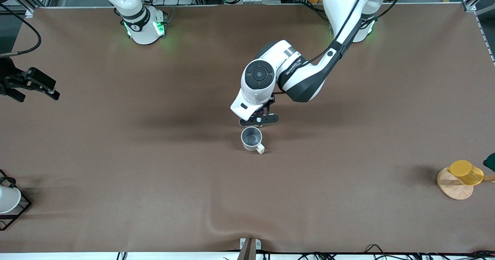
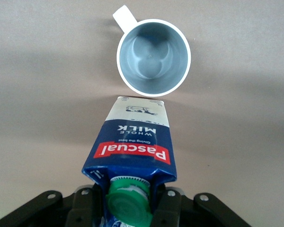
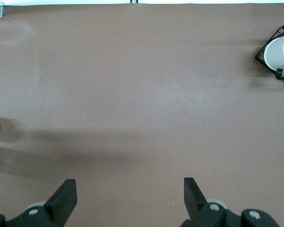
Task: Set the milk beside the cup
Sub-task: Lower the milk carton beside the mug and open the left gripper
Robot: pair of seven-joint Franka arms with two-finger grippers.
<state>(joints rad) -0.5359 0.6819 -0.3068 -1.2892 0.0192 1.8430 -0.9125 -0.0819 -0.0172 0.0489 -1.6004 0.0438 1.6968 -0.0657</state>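
Note:
The cup (image 1: 252, 138) is an off-white mug with a grey inside, upright near the table's middle; it also shows in the left wrist view (image 2: 154, 56). My left gripper (image 1: 260, 119) hangs just beside the cup, on the side toward the robots' bases. It (image 2: 130, 204) is shut on the milk (image 2: 132, 146), a dark-blue carton with a green cap and red band. The carton's pale base ends close beside the cup's rim. In the front view the hand hides nearly all of the milk. My right gripper (image 1: 31, 84) waits open and empty at the right arm's end of the table (image 3: 130, 194).
A yellow cup (image 1: 466, 172) on a wooden disc (image 1: 452, 186) stands at the left arm's end of the table. A white cup in a black wire rack (image 1: 7, 200) stands at the right arm's end, also seen in the right wrist view (image 3: 280, 52).

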